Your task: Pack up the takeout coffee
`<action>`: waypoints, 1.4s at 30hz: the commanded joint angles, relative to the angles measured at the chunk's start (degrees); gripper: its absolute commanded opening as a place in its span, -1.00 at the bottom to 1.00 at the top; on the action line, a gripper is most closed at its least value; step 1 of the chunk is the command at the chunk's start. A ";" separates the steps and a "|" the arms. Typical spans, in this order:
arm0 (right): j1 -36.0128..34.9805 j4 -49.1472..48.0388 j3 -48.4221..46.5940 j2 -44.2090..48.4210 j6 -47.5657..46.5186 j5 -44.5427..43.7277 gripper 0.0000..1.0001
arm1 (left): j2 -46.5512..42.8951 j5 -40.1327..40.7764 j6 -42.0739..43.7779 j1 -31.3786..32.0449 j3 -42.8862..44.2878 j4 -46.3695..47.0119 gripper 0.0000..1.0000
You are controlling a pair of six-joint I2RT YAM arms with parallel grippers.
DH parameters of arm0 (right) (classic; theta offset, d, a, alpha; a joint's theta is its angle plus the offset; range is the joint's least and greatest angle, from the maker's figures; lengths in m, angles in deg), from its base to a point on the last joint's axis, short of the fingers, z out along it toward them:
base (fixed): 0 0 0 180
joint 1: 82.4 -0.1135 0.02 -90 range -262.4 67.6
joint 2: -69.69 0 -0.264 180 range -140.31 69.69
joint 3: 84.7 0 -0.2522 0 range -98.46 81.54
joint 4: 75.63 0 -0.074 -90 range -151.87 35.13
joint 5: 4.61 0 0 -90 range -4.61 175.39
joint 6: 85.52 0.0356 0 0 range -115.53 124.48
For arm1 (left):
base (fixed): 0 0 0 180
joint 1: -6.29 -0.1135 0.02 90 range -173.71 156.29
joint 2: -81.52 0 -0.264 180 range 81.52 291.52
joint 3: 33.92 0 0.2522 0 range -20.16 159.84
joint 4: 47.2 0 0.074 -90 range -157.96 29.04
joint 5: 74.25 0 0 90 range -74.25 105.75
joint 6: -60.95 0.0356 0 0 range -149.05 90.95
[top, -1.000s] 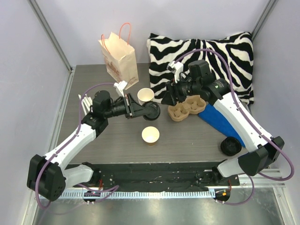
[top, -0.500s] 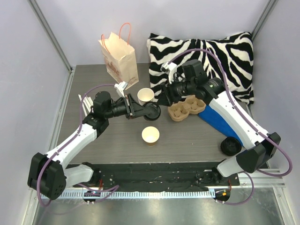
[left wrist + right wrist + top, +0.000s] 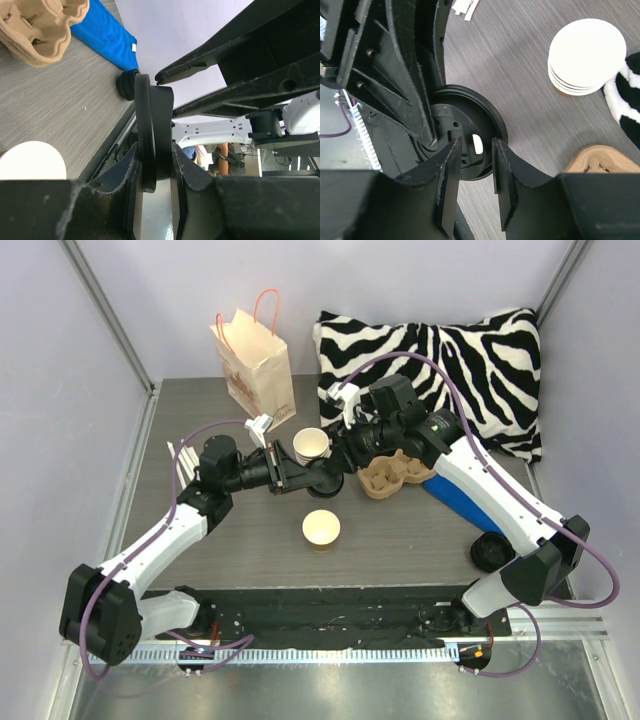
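No lidded brown cup is in view. My left gripper (image 3: 318,478) is shut on a round black lid (image 3: 327,479), held edge-on between its fingers in the left wrist view (image 3: 152,135). A lidless paper cup (image 3: 321,528) stands on the table just in front of it; its white rim shows in the left wrist view (image 3: 32,161). My right gripper (image 3: 345,454) is open, right beside the lid. In the right wrist view its jaws (image 3: 475,165) stand apart over the lid's (image 3: 470,131) near edge, without pinching it.
A stack of cream cups (image 3: 311,445) stands behind the lid. A cardboard cup carrier (image 3: 395,472) lies to the right, with a blue cloth (image 3: 470,495) and a pile of black lids (image 3: 492,552). A paper bag (image 3: 258,365) and a zebra pillow (image 3: 450,355) are at the back.
My right gripper has moved left from above the carrier to the lid held by my left gripper. The left arm and the lid have stayed put.
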State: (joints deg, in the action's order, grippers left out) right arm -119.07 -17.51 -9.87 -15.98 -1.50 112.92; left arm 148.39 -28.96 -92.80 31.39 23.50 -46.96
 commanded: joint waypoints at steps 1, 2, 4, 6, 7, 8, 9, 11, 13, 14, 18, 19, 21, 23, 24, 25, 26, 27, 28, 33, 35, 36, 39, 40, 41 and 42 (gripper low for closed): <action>-0.51 -1.29 -1.75 -0.20 -1.14 -3.18 -0.26 | 0.28 -2.40 -1.03 -0.23 -0.24 4.28 -1.00; -0.51 -1.38 -1.75 -0.20 -1.14 -3.44 -0.28 | 0.28 -2.58 -1.29 -0.23 -0.50 4.72 -1.00; -0.51 -1.47 -1.75 -0.11 -1.32 -3.97 -0.29 | 0.19 -2.84 -1.82 -0.14 -0.85 5.16 -1.00; -0.51 -1.38 -1.66 -0.20 -1.32 -4.15 -0.38 | 0.10 -2.75 -2.96 -0.23 -1.64 6.03 -1.00; -0.51 -1.47 -1.75 -0.20 -1.23 -4.15 -0.41 | 0.10 -2.84 -3.49 -0.23 -1.91 7.26 -1.00; -0.51 -1.38 -1.75 -0.20 -1.23 -3.80 -0.47 | 0.19 -2.75 -3.75 -0.23 -2.09 7.53 -1.00; -0.51 -1.38 -1.83 -0.20 -1.32 -3.62 -0.49 | 0.10 -2.75 -3.84 -0.23 -2.09 7.53 -1.00; -0.43 -1.29 -1.84 -0.20 -1.32 -2.75 -0.53 | 0.45 -2.75 -4.19 -0.23 -2.09 7.88 -1.00; -0.60 -0.94 -1.84 -0.20 -1.49 -2.04 -0.53 | 0.71 -2.58 -4.63 -0.23 -1.91 8.58 -1.00; -0.69 -0.94 -1.75 -0.11 -1.75 -1.87 -0.52 | 0.89 -2.66 -4.72 -0.32 -1.82 8.50 -1.00; -1.56 -0.59 -0.78 0.24 -2.90 -3.09 -0.50 | 1.24 -2.93 -4.90 -0.32 -1.65 8.94 -1.00; -1.74 -0.59 -0.43 0.33 -3.16 -3.44 -0.50 | 1.42 -3.02 -5.24 -0.32 -1.56 9.29 -1.00; -2.36 -0.59 0.18 0.50 -3.77 -4.93 -0.62 | 1.68 -3.28 -5.60 -0.32 -1.47 9.73 -1.00; -2.62 -0.59 0.36 0.68 -4.13 -5.73 -0.90 | 1.77 -3.37 -5.60 -0.32 -1.30 9.73 -1.00; -2.62 -0.59 0.36 0.68 -4.22 -5.91 -0.98 | 1.95 -3.45 -5.51 -0.32 -1.30 9.73 -1.00; -2.62 -0.50 0.45 0.85 -4.30 -6.43 -0.98 | 1.86 -3.46 -5.51 -0.23 -1.30 9.38 -1.00; -2.62 -0.50 0.45 0.94 -4.39 -6.52 -0.98 | 1.77 -3.46 -4.82 -0.32 -1.30 8.86 -0.86; -2.62 -0.41 0.45 0.94 -4.48 -6.96 -0.98 | 1.60 -3.46 -4.11 -0.40 -1.21 7.98 -0.75; -2.62 -0.41 0.54 1.20 -4.48 -7.83 -0.98 | 1.07 -3.72 -3.41 -0.84 -1.21 5.80 -0.58; -2.62 0.11 1.41 1.64 -5.71 -9.95 -0.98 | -1.56 -6.44 4.30 -4.79 -0.59 -5.45 0.47; -2.62 0.11 1.42 1.38 -5.89 -9.95 -0.98 | -3.67 -8.02 6.61 -8.56 -0.50 -10.91 0.67; -2.62 0.20 1.33 1.21 -5.80 -9.86 -0.98 | -4.37 -8.81 8.71 -10.06 -0.33 -13.88 0.71; -2.80 0.81 1.24 0.59 -5.54 -9.51 -0.98 | -6.84 -11.53 14.59 -16.65 1.16 -22.66 0.78; -3.41 0.90 1.50 0.42 -5.45 -9.42 -0.98 | -7.36 -12.06 15.57 -20.49 1.43 -24.18 0.79; -3.94 0.99 1.85 0.33 -5.01 -9.42 -0.98 | -8.15 -13.20 16.54 -22.45 1.60 -25.50 0.82; -4.72 0.91 2.90 -0.02 -4.83 -9.60 -0.98 | -8.42 -13.56 17.24 -24.38 1.87 -28.12 0.83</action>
State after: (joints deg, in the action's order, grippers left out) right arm -121.71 -16.23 -8.21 -16.17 -6.35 103.83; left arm 142.71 -37.53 -83.11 13.90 22.15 -63.63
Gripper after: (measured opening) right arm 0.033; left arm 0.901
